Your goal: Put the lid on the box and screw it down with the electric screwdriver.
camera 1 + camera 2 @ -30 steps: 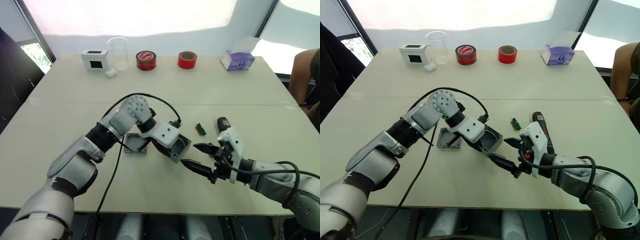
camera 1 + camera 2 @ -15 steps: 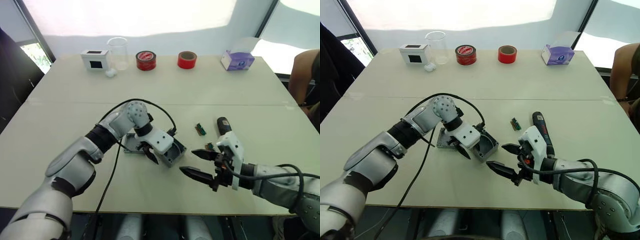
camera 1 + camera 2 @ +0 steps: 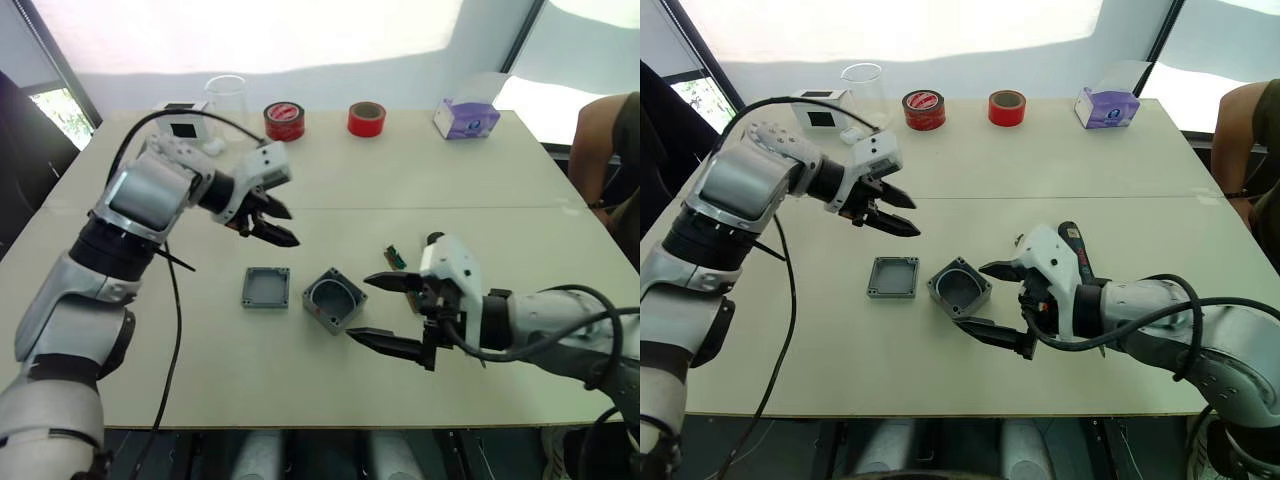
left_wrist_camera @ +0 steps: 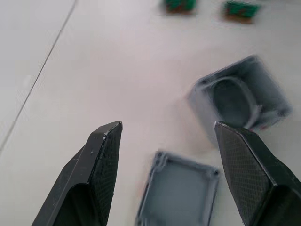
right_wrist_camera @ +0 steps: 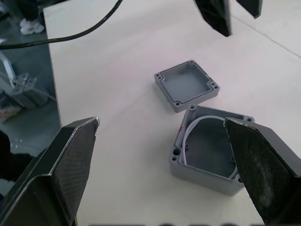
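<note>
**Lying apart: lid and box side by side, both grippers empty**

Resting on the pale beige table (image 3: 420, 190), the small square grey box (image 3: 332, 299) sits open side up, turned at an angle, with a white ring visible inside it and a small red mark on one wall (clear in the right wrist view). Just beside it, towards the robot's left and not touching, lies the flat square grey lid (image 3: 266, 287), hollow face up, with screw holes at its corners.

The right gripper (image 3: 382, 310) hovers close to the box on its right side, its two black fingers spread wide with nothing between them. The left gripper (image 3: 270, 222) is raised above the table, well apart from the lid and beyond it, fingers parted and empty too; a black cable loops from that arm.

The long black pen-style electric screwdriver (image 3: 1074, 250) lies on the table behind the right gripper, mostly hidden by the wrist, untouched by either gripper. A small green circuit strip (image 3: 397, 257) lies near it.

Along the far edge stand a white box with a dark window (image 3: 183, 122), a clear plastic cup (image 3: 226, 98), a red-and-black tape roll (image 3: 284, 120), a plain red tape roll (image 3: 366, 118) and a purple tissue box (image 3: 458, 118). A person's arm (image 3: 598, 160) shows at the right edge.
</note>
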